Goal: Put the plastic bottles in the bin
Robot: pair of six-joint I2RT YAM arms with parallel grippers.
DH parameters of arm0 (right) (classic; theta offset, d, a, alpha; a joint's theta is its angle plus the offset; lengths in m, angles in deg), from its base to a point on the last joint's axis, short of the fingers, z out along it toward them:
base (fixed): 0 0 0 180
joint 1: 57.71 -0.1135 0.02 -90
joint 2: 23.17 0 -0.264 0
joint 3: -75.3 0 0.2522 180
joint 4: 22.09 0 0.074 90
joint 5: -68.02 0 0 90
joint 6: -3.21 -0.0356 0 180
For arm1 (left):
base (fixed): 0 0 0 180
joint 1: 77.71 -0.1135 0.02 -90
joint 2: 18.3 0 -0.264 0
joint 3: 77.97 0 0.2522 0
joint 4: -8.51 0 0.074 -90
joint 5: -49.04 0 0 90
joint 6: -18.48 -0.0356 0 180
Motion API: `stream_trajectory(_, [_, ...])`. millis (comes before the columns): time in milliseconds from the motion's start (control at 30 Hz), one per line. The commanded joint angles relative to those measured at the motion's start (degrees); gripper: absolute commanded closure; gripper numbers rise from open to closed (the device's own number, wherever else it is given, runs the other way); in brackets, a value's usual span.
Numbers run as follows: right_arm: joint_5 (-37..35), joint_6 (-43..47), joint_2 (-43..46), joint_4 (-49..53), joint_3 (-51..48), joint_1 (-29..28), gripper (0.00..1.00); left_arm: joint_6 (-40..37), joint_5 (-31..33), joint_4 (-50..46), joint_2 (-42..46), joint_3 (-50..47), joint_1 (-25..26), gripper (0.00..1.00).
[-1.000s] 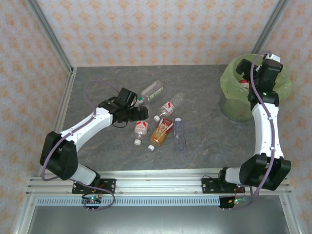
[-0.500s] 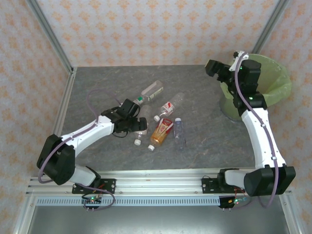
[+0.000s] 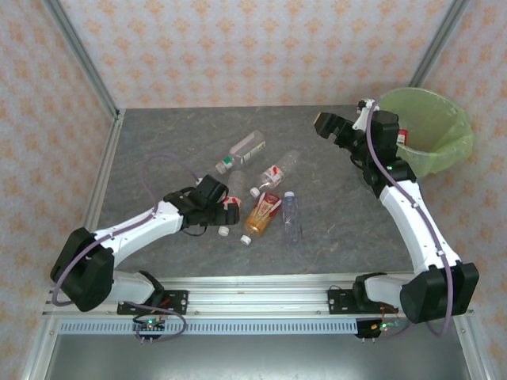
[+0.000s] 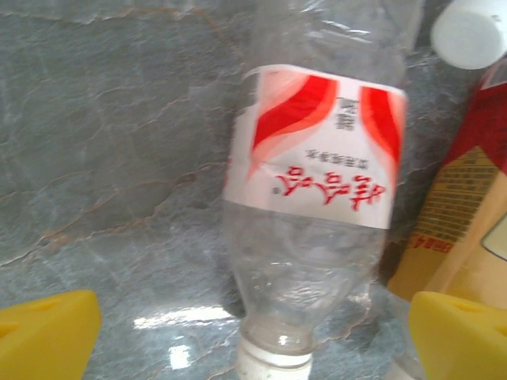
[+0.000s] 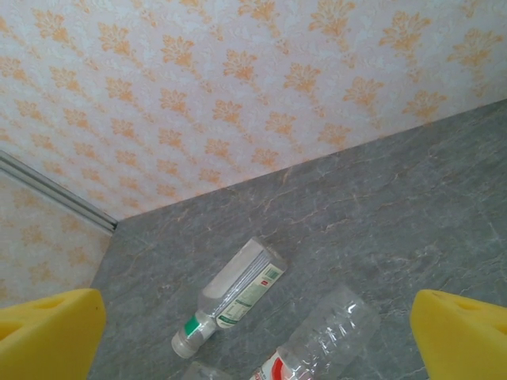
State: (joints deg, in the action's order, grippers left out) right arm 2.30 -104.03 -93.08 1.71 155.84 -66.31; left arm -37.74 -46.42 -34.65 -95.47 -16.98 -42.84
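Note:
Several plastic bottles lie on the grey table. My left gripper (image 3: 224, 207) (image 4: 253, 340) is open and straddles the neck of a clear bottle with a red-white label (image 4: 317, 198) (image 3: 230, 209); its yellow fingers (image 4: 47, 332) stand apart from the neck on both sides. An orange-labelled bottle (image 3: 261, 215) (image 4: 459, 229) lies just to its right. A small clear bottle (image 3: 291, 215), a red-white labelled bottle (image 3: 277, 170) (image 5: 317, 340) and a green-banded bottle (image 3: 242, 152) (image 5: 230, 297) lie nearby. My right gripper (image 3: 326, 125) (image 5: 253, 336) hangs open and empty, left of the lime-lined bin (image 3: 444, 146).
Something red and white (image 3: 402, 136) lies inside the bin. Patterned walls and metal corner posts (image 3: 79, 55) enclose the table on three sides. A purple cable (image 3: 158, 162) loops above the left arm. Bare table lies in front of the bottles and toward the left wall.
My right arm has swung left from above the bin to over the table. My left gripper has moved nearer and to the right, down over the red-white labelled bottle.

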Motion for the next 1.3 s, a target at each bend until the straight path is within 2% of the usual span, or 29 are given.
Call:
stream_trajectory(0, [0.25, -1.41, 1.18, -2.39, -0.55, -0.36, 0.01, -2.36, 2.55, 2.17, -2.55, 1.91, 2.27, 0.00])
stream_trajectory(167, [-0.06, -0.36, 1.77, -0.82, -0.60, -0.36, 0.01, -0.98, 8.76, 0.59, -7.47, 4.34, 4.34, 0.00])
stream_trajectory(433, [-1.60, 0.60, 4.67, 0.74, -2.01, -0.36, 0.01, -2.83, 8.96, 3.40, -14.08, 5.61, 4.37, 0.00])
stream_trajectory(700, [-2.25, 1.01, 5.31, 1.46, -2.88, -0.36, 0.01, -6.02, 10.59, 6.09, -16.49, 6.98, 4.30, 0.01])
stream_trajectory(1033, [-3.09, 1.35, 5.49, 2.40, -3.04, -0.36, 0.01, -7.42, 9.44, 6.88, -21.76, 10.51, 3.96, 0.12])
stream_trajectory(1167, [-3.27, 1.42, 5.31, 2.58, -3.19, -0.36, 0.01, -7.37, 9.28, 6.79, -23.22, 11.00, 3.95, 0.23])
stream_trajectory(1267, [-3.48, 1.46, 5.22, 2.57, -3.18, -0.36, 0.01, -6.64, 8.81, 8.07, -23.03, 10.20, 3.97, 0.25])
